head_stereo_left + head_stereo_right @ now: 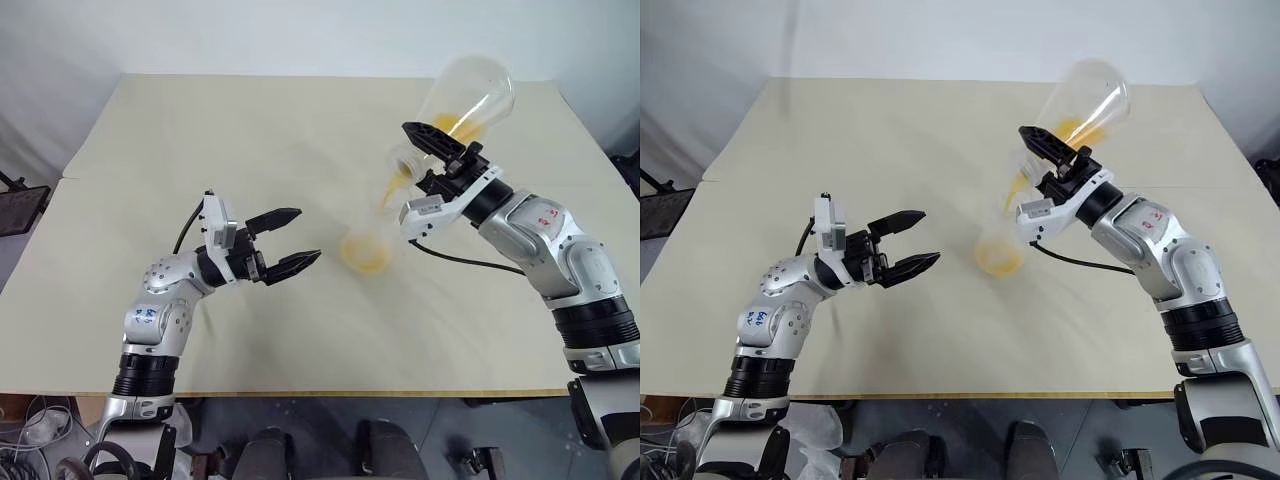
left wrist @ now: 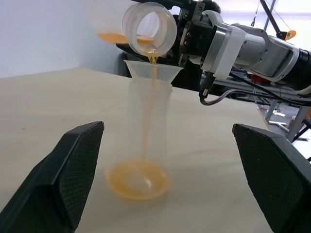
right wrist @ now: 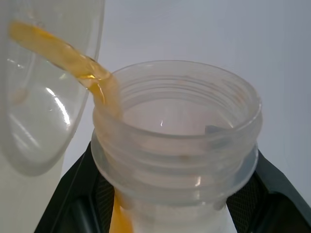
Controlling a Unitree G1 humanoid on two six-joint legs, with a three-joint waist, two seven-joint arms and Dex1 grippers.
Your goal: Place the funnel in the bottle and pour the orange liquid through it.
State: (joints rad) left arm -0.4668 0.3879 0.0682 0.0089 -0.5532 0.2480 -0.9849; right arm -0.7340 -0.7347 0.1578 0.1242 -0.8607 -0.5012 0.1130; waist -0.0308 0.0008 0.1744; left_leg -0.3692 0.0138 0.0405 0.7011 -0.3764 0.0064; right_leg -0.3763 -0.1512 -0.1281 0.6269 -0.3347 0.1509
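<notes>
Already mid-pour: the funnel (image 2: pixel 153 73) was seated in the bottle (image 2: pixel 146 126) and orange liquid (image 2: pixel 138 179) was running through, so the placing step looked done and what was left was emptying the rest and setting the flask down. Going left to right across the cream table (image 1: pixel 200 130): the left gripper (image 1: pixel 290 240) hovered well above the table with its black fingers spread apart, holding nothing, pointing at the bottle from near but not touching it. The bottle stood upright near the table's middle, between the two grippers, with a shallow orange pool on its base; fill was low, most of the body clear. The funnel sat in its neck, rim up, with a thin orange stream dropping into it. Right of that, the right gripper (image 1: pixel 440 150) was clamped on the neck of the larger conical flask (image 1: pixel 470 95), held tipped with its open mouth directly over the funnel and its base raised up and away. Some orange liquid sat along the flask's lower wall, feeding the stream, so the flask was not yet empty. No spill was visible on the table around the bottle.
</notes>
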